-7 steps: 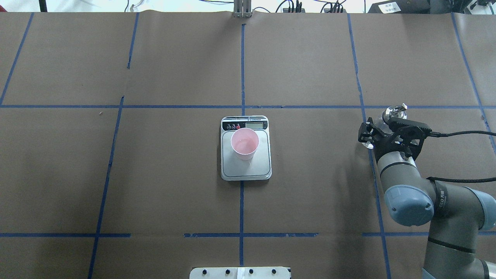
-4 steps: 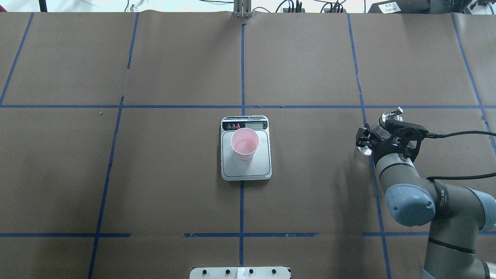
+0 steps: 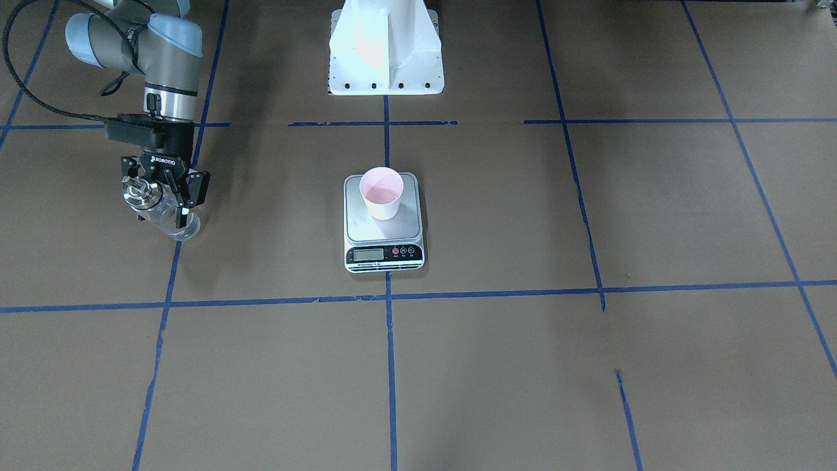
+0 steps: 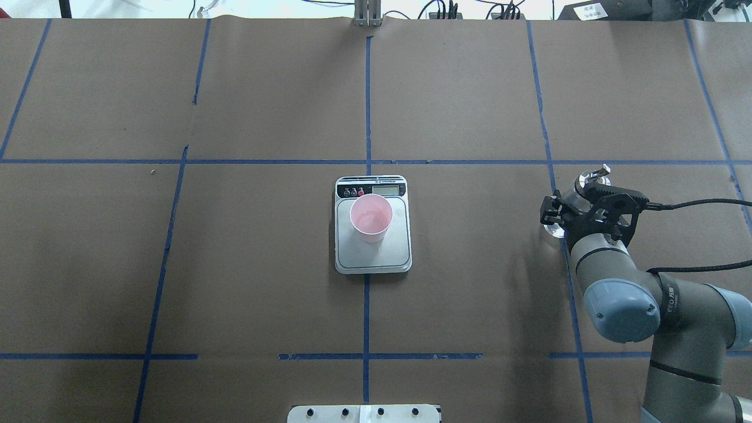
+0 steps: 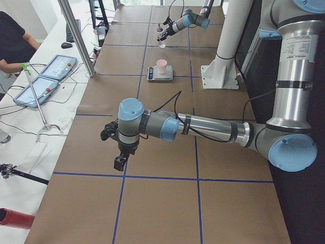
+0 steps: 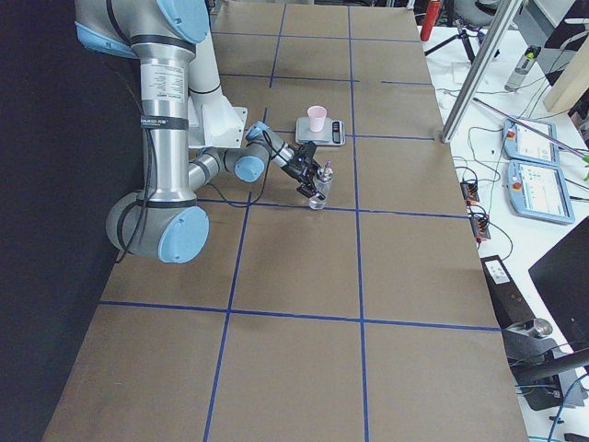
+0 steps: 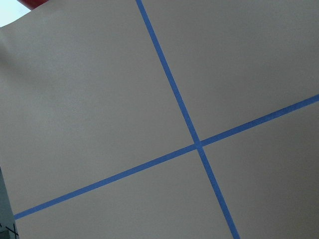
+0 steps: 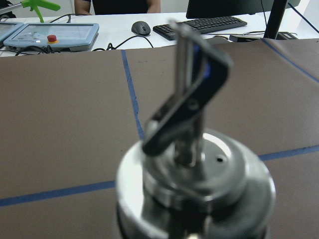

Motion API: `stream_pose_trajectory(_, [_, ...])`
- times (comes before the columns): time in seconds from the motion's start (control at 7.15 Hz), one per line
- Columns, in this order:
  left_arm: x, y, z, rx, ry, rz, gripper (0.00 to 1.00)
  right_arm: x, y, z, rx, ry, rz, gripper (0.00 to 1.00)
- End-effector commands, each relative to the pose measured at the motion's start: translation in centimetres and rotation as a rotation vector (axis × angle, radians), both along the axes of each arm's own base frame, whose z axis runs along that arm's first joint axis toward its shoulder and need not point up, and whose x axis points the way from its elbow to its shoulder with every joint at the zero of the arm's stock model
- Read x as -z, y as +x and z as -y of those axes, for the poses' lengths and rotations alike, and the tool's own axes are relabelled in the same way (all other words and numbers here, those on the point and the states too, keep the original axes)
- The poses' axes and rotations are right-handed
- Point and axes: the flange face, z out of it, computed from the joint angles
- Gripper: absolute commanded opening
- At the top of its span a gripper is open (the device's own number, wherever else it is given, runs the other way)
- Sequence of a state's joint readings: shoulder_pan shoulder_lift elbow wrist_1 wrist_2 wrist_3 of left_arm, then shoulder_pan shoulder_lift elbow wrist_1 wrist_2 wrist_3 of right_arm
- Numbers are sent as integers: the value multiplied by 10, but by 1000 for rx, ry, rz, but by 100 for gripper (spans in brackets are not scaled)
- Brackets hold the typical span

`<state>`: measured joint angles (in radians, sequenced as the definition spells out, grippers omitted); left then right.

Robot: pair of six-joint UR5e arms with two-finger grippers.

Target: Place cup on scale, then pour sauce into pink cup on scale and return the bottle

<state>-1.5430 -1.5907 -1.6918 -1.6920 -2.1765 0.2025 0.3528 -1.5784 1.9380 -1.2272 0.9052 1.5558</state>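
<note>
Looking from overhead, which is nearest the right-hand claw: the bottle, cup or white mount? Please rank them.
1. The bottle, held in the right gripper, on the table's right side.
2. The cup, on the scale at mid-table.
3. The white mount, middle of the bottom edge.

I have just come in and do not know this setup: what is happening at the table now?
The right gripper is closed around the glass bottle and holds it tilted, low over the table, on the robot's right side. Whether the bottle's base touches the surface is unclear. The pink cup stands on the scale in the middle. The left gripper hangs over the table, far from these things.
</note>
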Motion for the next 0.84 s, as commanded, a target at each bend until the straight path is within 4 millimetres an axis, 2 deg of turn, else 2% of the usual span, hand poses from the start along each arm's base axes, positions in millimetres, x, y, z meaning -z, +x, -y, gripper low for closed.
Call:
stream_pose_trajectory(0.0, [2, 1, 1, -1, 3, 0, 100, -3, 0, 0, 0, -4, -5, 0])
stream_pose_trajectory(0.14, [5, 0, 1, 0, 9, 1, 100, -2, 1, 0, 1, -4, -2, 4])
stream_pose_trajectory(0.28, [5, 0, 0, 0, 11, 1, 100, -3, 0, 0, 1, -3, -5, 37])
stream_pose_trajectory(0.7, [6, 0, 1, 1, 13, 2, 100, -3, 0, 0, 1, -3, -5, 74])
